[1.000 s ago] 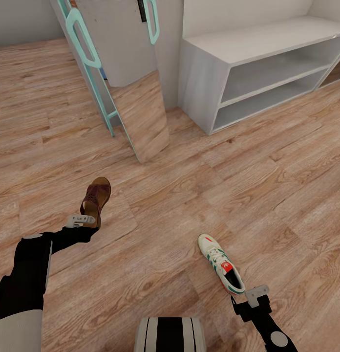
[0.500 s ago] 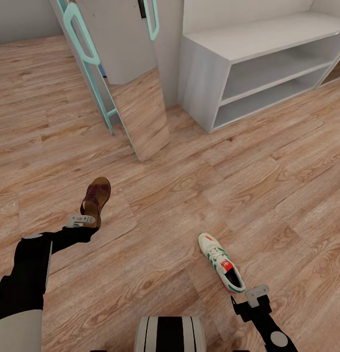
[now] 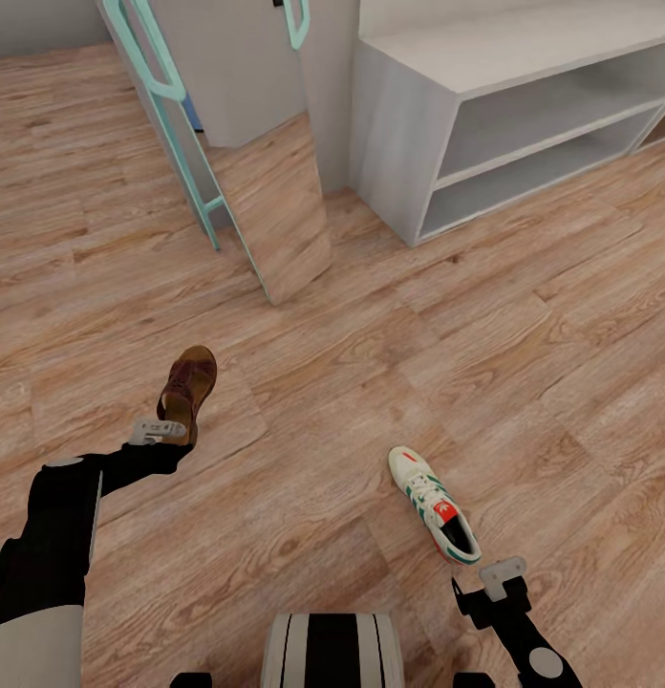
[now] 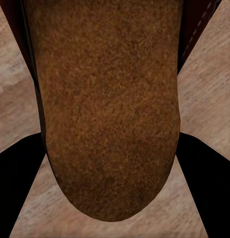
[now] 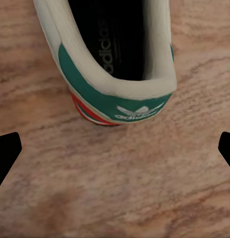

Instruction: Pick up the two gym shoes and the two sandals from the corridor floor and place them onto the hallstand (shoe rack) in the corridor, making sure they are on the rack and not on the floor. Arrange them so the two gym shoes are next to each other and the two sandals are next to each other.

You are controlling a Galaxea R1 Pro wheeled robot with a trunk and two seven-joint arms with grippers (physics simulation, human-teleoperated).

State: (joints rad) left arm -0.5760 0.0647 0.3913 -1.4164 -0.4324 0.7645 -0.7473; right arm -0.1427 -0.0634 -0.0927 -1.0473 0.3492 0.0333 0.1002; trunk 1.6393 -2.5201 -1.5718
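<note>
Light brown plank corridor floor (image 3: 371,315) runs up to the pale grey hallstand (image 3: 504,124), whose two open shelf slots stand well beyond both arms, next to a leaning mirror with a mint-green frame (image 3: 266,201). The left gripper (image 3: 160,430) sits at the heel of a dark brown sandal (image 3: 187,387); in the left wrist view the tan footbed (image 4: 107,109) lies between the two black fingers (image 4: 16,188), which flank it closely, though I cannot tell whether they press on it or whether the sandal is off the floor. The right gripper (image 3: 500,576) hovers just behind the heel of a white gym shoe (image 3: 434,503), which lies on the planks; in the right wrist view its green heel tab (image 5: 120,99) sits ahead of the spread fingertips (image 5: 6,151), which are wide apart and touch nothing.
</note>
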